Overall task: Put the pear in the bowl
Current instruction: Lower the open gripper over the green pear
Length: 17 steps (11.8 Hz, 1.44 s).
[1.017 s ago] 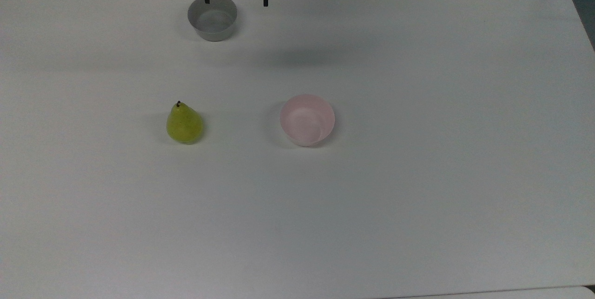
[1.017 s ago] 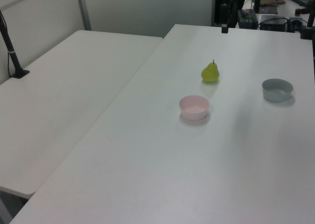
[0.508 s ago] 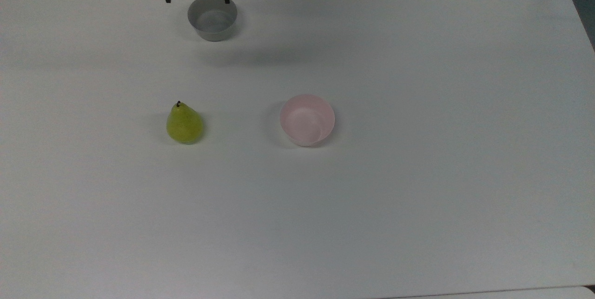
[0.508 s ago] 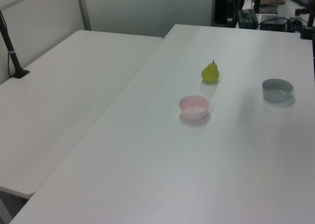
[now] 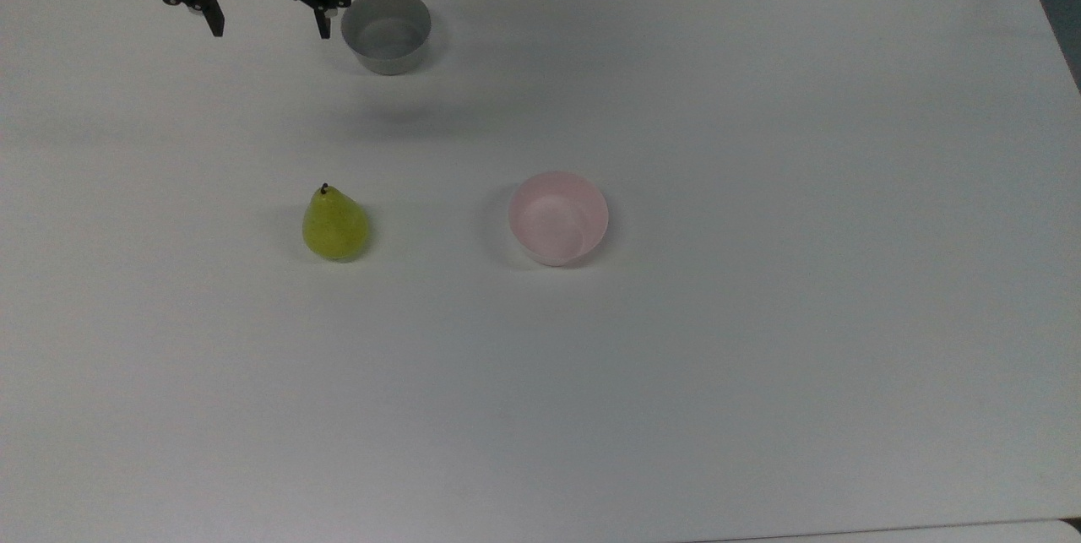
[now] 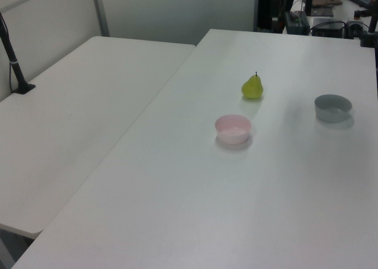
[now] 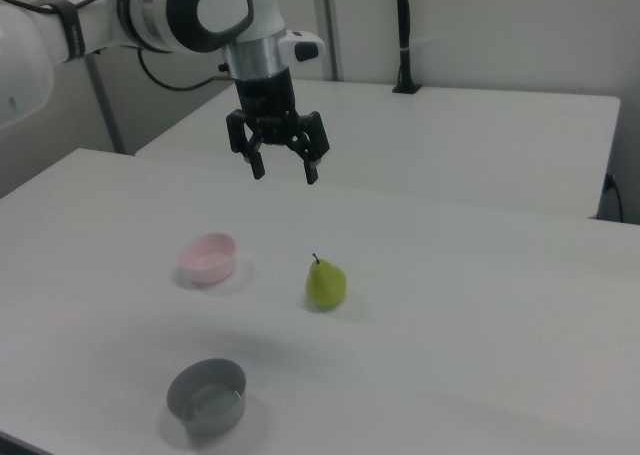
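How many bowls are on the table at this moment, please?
2. The pink bowl sits mid-table, to the top view's right of the pear. The grey bowl is near the top view's upper edge, beside the gripper.

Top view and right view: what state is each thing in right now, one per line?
Pear: upright on the table, stem up, free of the claw.
Pink bowl: upright, empty, apart from the pear.
Grey bowl: upright, empty.
Claw: open, holding nothing, raised above the table.
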Available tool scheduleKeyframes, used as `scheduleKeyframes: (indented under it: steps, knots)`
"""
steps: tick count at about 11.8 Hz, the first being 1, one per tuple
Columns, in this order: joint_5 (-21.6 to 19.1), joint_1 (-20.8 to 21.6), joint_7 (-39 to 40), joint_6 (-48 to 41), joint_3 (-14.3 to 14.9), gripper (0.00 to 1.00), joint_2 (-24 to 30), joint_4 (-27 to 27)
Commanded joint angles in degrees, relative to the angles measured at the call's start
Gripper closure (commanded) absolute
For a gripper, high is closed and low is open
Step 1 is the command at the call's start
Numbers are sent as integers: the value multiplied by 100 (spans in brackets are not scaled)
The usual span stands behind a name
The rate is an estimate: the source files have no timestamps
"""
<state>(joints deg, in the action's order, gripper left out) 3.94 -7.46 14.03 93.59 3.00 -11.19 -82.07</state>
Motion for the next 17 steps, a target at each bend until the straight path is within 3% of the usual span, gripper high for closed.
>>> scheduleKeyframes:
  steps: [1, 7, 11, 17]
  knots:
    - [-78, 25, 135, 99, 16, 0, -207, 191]
    - [-113, 60, 82, 819, -63, 0, -506, 6]
    - [-8, 86, 82, 1740, -195, 0, -524, -888]
    - [334, 78, 74, 2478, -195, 0, -1147, -1241]
